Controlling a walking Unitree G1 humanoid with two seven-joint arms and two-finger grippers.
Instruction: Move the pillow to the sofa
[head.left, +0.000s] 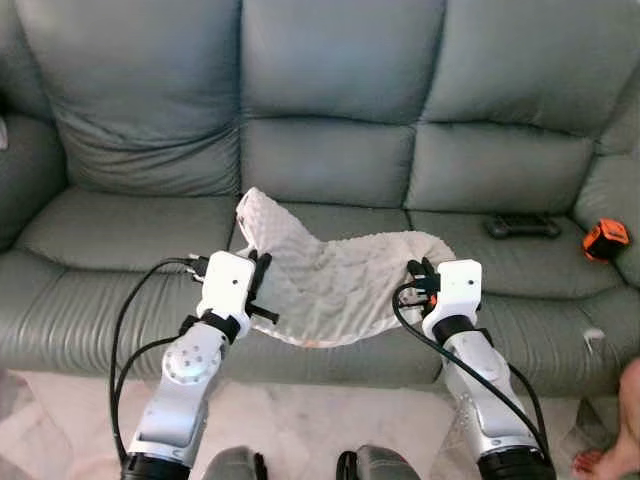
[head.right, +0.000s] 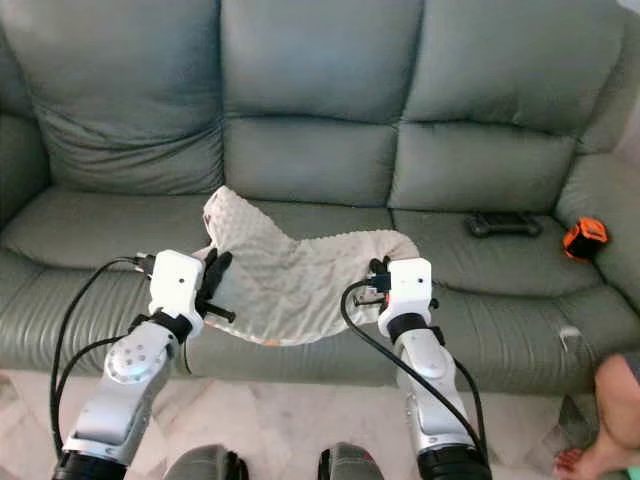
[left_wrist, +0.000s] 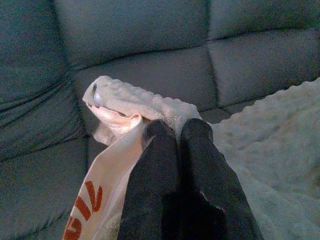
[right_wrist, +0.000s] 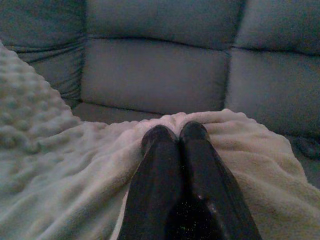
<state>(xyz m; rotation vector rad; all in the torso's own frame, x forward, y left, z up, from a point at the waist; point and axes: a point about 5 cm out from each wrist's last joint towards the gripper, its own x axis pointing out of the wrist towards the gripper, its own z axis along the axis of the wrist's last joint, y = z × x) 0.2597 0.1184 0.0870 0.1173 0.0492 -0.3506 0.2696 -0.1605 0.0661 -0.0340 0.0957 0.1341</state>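
A cream, bumpy-textured pillow (head.left: 330, 280) hangs slack between my two grippers, held up in front of the grey-green sofa (head.left: 340, 160) at its middle seat. My left gripper (head.left: 262, 285) is shut on the pillow's left corner, which stands up in a peak. In the left wrist view the black fingers (left_wrist: 155, 165) pinch the fabric beside a white tag with orange letters (left_wrist: 92, 200). My right gripper (head.left: 420, 272) is shut on the pillow's right edge. The right wrist view shows its fingers (right_wrist: 200, 160) pressed together with fabric bunched around the tips.
A black controller (head.left: 523, 226) lies on the right seat cushion, with an orange tape measure (head.left: 605, 238) further right by the armrest. A person's foot (head.left: 615, 450) rests on the pale floor at the lower right. The left seat cushion (head.left: 120, 230) is bare.
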